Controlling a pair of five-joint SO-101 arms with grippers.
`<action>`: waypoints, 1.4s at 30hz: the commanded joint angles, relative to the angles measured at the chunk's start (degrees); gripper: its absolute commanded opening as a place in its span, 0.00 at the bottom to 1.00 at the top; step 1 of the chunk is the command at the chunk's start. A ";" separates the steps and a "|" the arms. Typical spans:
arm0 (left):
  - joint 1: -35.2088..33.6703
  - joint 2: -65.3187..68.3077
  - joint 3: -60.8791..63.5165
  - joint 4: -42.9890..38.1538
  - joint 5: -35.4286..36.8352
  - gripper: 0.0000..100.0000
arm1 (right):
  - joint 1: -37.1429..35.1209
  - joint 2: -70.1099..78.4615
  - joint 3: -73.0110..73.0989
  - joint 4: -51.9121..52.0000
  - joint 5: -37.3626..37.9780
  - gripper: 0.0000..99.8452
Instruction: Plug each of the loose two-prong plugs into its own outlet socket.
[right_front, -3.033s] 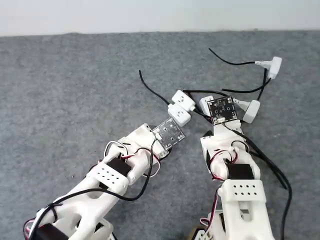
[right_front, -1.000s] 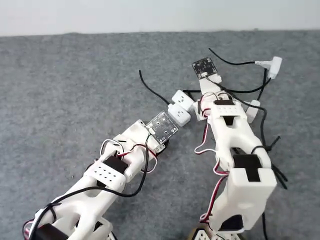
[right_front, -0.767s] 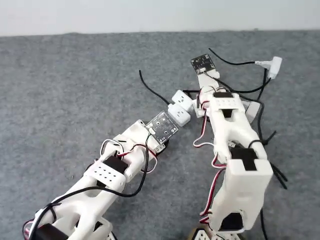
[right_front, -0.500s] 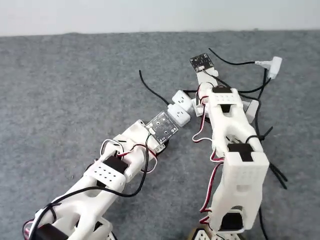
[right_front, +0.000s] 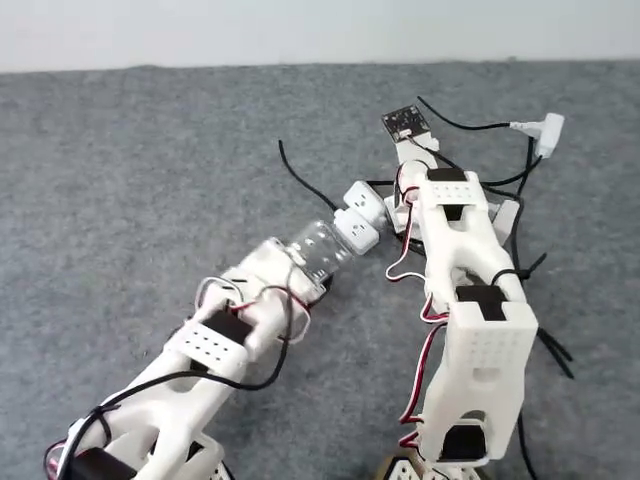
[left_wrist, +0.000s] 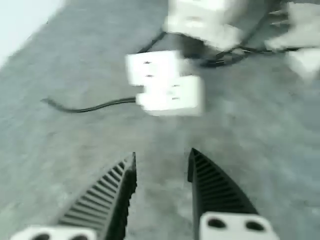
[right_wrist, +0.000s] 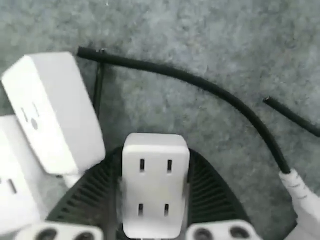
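Evidently a gathering step: the right tool (right_wrist: 155, 159) is clenched on a white outlet socket (right_wrist: 155, 200), while the left tool (left_wrist: 163, 156) hangs released before two adjoining sockets (left_wrist: 165, 82). Next, probably, a loose plug (right_front: 545, 128) — lying apart on the worktop (right_front: 150, 150) — needs fetching, prongs aligned to slots.

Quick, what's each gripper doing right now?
Left gripper: open, holding nothing.
Right gripper: closed on a white outlet socket.

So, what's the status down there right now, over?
Left jaws open, empty, facing two white socket blocks. Right jaws shut on another socket block. Loose plug lies apart, unplugged. Black cable crosses ahead.
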 joint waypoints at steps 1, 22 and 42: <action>-8.09 -0.62 -1.98 -3.52 9.05 0.17 | 0.22 -6.55 -1.76 4.35 0.70 0.01; -23.30 -8.88 2.07 -7.12 16.97 0.17 | -10.86 -39.16 0.00 34.07 1.85 0.01; -28.75 -8.97 1.19 -7.21 18.99 0.17 | -37.76 -62.55 56.44 8.22 -1.58 0.01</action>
